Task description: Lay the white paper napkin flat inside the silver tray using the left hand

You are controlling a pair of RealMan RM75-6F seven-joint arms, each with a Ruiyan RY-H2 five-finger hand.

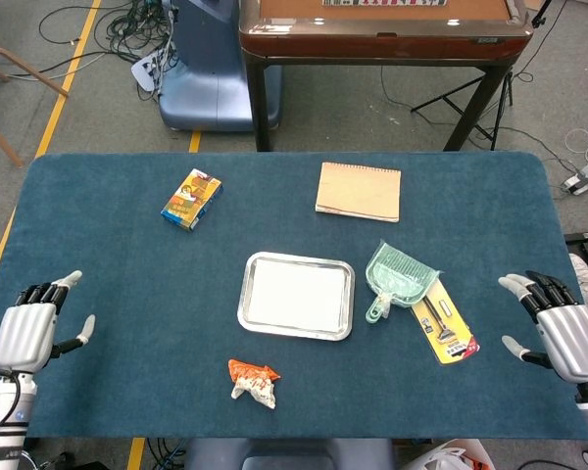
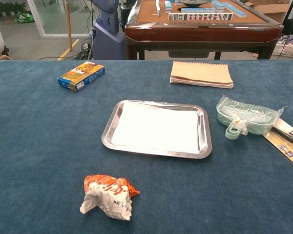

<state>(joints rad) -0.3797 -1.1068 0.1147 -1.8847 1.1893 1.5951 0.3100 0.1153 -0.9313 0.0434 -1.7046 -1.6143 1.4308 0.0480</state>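
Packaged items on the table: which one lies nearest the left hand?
The crumpled orange-and-white wrapper, near the table's front edge below the silver tray; the blue box lies farther back.

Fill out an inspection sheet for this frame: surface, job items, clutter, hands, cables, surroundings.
Surface: blue cloth table.
Job items: white napkin lies flat inside silver tray.
Clutter: snack box, notebook, green dustpan, packaged tool, crumpled wrapper.
Hands: left hand and right hand at the table edges, fingers apart, holding nothing.
Cables: loose on floor.
Surroundings: brown table, blue machine base.
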